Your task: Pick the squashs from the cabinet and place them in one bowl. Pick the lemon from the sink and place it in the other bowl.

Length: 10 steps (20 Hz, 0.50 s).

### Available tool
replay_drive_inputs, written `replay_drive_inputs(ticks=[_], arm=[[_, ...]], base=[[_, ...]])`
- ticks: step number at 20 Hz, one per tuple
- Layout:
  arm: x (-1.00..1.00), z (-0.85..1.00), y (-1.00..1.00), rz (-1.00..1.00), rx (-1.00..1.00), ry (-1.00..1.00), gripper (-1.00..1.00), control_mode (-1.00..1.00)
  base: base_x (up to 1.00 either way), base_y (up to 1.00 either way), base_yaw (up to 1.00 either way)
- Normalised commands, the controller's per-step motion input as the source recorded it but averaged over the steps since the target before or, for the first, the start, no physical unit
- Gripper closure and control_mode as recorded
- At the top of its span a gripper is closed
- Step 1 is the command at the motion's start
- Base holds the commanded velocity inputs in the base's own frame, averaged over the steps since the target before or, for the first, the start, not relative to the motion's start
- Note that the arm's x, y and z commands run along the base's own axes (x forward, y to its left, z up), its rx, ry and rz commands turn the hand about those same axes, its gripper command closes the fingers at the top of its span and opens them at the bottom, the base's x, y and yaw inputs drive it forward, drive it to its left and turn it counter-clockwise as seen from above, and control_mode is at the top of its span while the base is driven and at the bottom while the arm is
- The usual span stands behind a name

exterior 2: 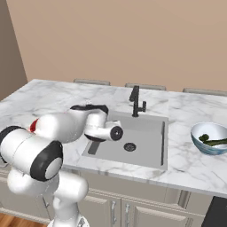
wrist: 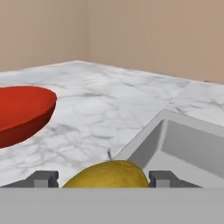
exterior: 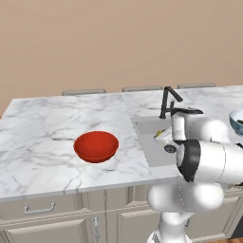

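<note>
My gripper (wrist: 103,178) hangs over the left part of the sink (exterior: 146,127), shut on the yellow lemon (wrist: 107,174), which sits between the two fingertips (wrist: 43,178). From the left base the lemon (exterior: 160,133) peeks out beside the hand. The red bowl (exterior: 96,146) stands on the marble counter to the left of the sink, and its rim (wrist: 26,107) lies ahead and left of the hand. At the right, the pale blue-white bowl (exterior 2: 212,138) holds dark green squash (exterior 2: 213,142). The cabinet is below the counter.
A black faucet (exterior: 167,100) rises behind the sink, close to my wrist. The sink has a round drain (exterior 2: 129,146). White marble counter (exterior: 47,128) spreads around the red bowl. Three chair backs (exterior: 84,91) line the far edge.
</note>
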Motion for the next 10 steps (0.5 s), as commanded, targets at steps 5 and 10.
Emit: replay_drive_inputs(ticks=[5, 10], arm=[[-0.5, 0.73, 0.26, 0.0, -0.11, -0.03, 1.0, -1.0], [-0.48, 0.75, 0.24, 0.0, -0.02, 0.0, 1.0, -1.0]], base=[[0.0, 0.0, 0.0], [0.0, 0.0, 0.0]])
